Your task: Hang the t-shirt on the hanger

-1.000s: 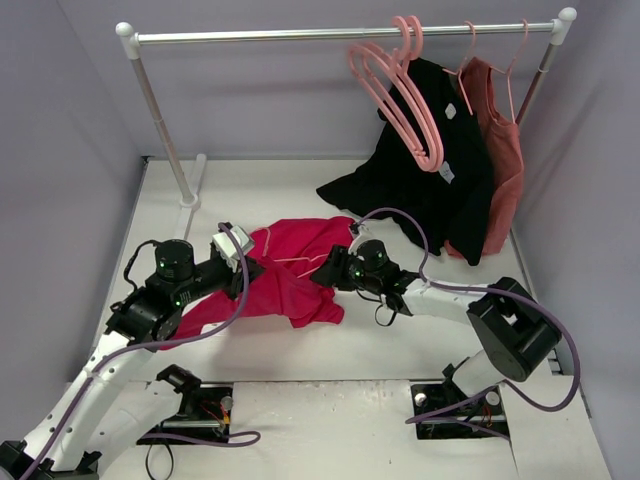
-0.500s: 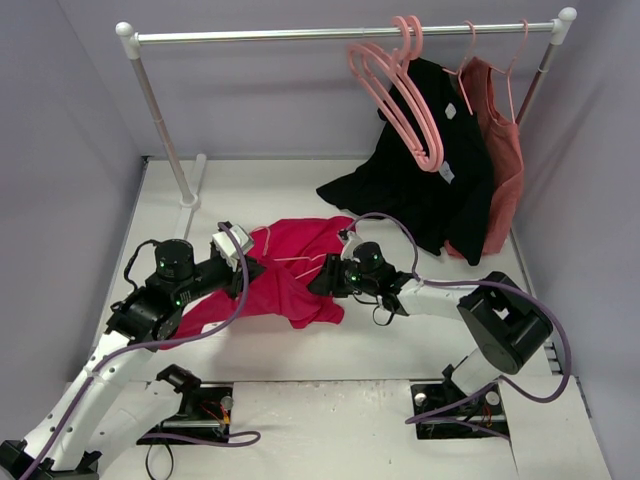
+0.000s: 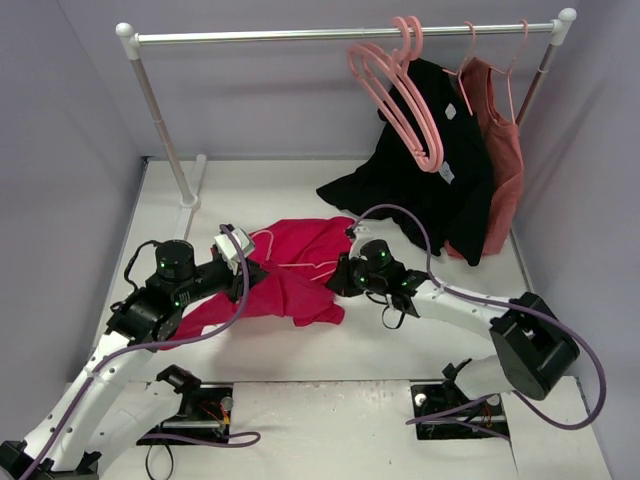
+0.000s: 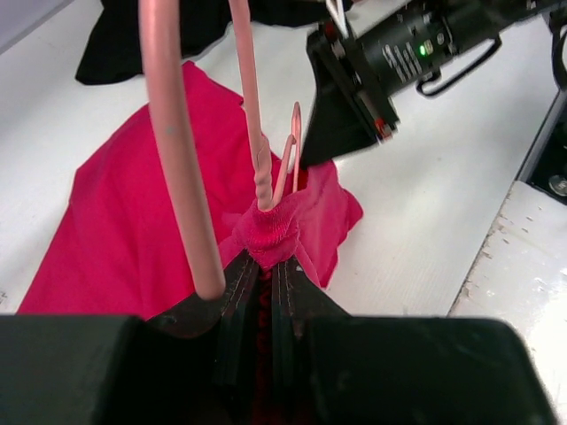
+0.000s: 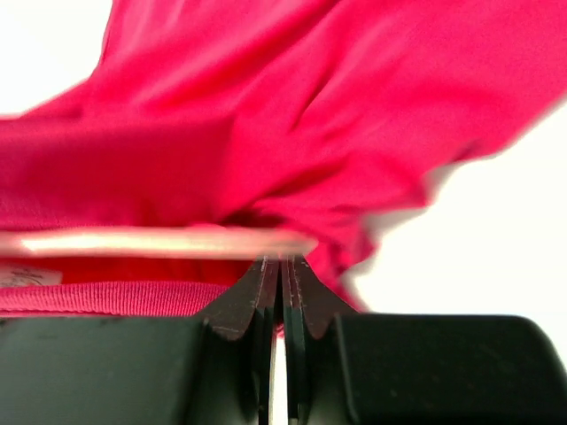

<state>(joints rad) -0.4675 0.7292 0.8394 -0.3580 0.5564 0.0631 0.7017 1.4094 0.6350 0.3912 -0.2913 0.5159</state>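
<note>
The crimson t-shirt (image 3: 300,285) lies crumpled on the white table between my two grippers. The thin light-pink hanger (image 3: 300,265) lies partly inside it, and its rods rise up the left wrist view (image 4: 177,150). My left gripper (image 3: 252,270) is shut on bunched t-shirt fabric (image 4: 270,228) wrapped round the hanger's neck. My right gripper (image 3: 335,277) sits at the shirt's right edge. In the right wrist view its jaws (image 5: 282,261) are shut at the fabric (image 5: 292,106) just below a hanger bar (image 5: 151,242). The ribbed collar (image 5: 106,298) shows to the left.
A clothes rail (image 3: 340,34) spans the back, and its left post (image 3: 165,130) stands on the table. Several spare pink hangers (image 3: 400,95), a black shirt (image 3: 420,185) and a rust-red sleeveless top (image 3: 503,150) hang at its right end. Grey walls close in both sides.
My right gripper pushed left into the shirt, then drew back right and slightly up. More of the hanger's rod shows on top of the shirt. My left gripper has barely moved.
</note>
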